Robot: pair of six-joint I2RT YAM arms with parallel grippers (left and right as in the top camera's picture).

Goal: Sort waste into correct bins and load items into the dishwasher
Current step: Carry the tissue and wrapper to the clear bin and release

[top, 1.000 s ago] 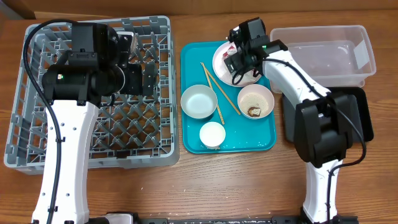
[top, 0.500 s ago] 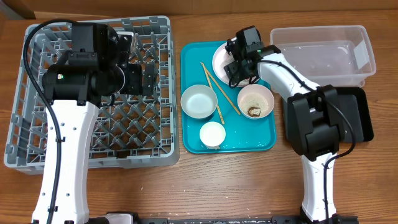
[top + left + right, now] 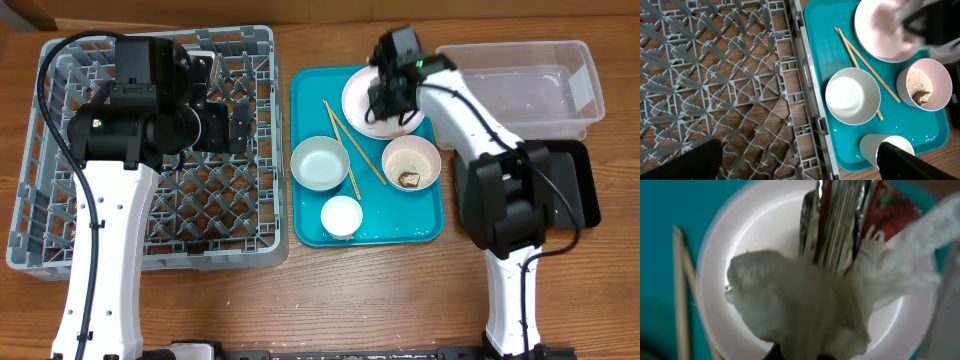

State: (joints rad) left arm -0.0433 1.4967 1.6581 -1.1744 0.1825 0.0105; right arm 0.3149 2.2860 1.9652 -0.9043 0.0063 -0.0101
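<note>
1. The left end effector (image 3: 235, 128) hangs released, with the grey dish rack (image 3: 60, 215) directly beneath it.
2. The right end effector (image 3: 385, 100) is clenched on the crumpled white and red wrapper (image 3: 805, 305), with the pink plate (image 3: 750, 235) just below.
3. The clear tub (image 3: 520, 85) sits to its right.

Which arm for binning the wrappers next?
Right. The right gripper is shut on the crumpled wrappers over the pink plate, and the clear tub and black tray sit on its side. The left gripper is open over the dish rack, far from both.
</note>
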